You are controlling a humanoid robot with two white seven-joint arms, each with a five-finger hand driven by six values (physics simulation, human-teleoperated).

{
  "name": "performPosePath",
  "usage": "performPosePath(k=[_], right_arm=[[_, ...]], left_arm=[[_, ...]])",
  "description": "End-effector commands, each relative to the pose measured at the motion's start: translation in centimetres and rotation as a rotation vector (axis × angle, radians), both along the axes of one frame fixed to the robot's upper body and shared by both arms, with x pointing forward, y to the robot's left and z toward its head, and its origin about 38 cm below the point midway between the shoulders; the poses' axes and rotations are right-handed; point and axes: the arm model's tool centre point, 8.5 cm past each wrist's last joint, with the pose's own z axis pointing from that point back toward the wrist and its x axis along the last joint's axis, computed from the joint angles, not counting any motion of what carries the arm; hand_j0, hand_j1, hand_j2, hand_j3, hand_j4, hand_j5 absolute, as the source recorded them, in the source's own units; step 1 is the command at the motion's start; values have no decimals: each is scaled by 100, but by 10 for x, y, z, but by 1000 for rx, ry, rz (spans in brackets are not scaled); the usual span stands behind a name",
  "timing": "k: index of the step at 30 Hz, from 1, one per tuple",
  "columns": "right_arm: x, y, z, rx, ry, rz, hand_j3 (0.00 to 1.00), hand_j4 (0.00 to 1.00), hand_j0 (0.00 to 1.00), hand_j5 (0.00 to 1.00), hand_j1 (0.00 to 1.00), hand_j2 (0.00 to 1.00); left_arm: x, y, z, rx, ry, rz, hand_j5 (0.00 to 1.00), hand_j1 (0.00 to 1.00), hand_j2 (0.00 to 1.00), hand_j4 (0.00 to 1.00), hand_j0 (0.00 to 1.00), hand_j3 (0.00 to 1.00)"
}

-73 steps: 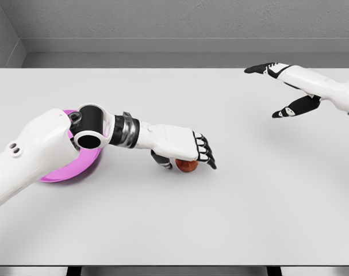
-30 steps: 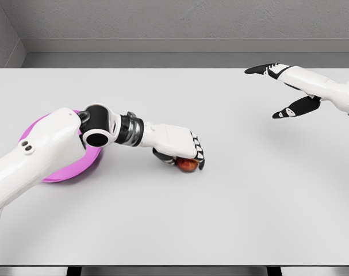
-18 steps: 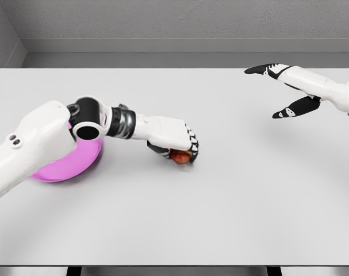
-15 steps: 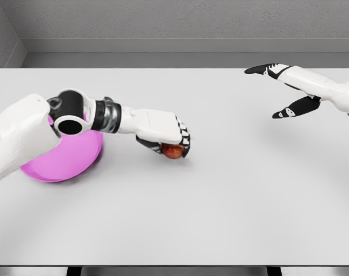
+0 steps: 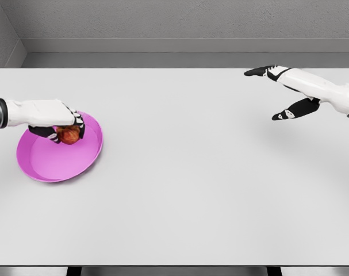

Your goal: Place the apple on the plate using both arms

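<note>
Both arms wear smooth white shells. The left hand (image 5: 59, 122) has a boxy white back and black fingers (image 5: 77, 122) marked with white bands; its forearm is a white tube ending in a ribbed grey-and-black collar at the picture's left edge. The right hand (image 5: 283, 92) has a long white back, black fingertips and a black thumb, joined to a rounded white forearm with a dark ring at the right edge.

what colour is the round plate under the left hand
Bright magenta-pink, seen in the head view: the round shallow plate lies on the white table, with the left hand holding a red apple over it.
</note>
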Motion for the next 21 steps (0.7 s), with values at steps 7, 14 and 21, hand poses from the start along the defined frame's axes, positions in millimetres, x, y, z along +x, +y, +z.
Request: performPosePath(k=[7,14,21], right_arm=[[0,-1,1,6,1,-3,100,100,100,100,100,100],[-1,-1,-3,6,10,-3,100,100,100,100,100,100],[-1,-1,-3,4,9,-3,100,100,100,100,100,100]], left_arm=[[15,5,-11,-38,23,69,100,100,100,100,100,100],[18,5,4,-128,18,87,100,100,100,100,100,100],[50,54,28,-406,-21,344,100,100,100,100,100,100]])
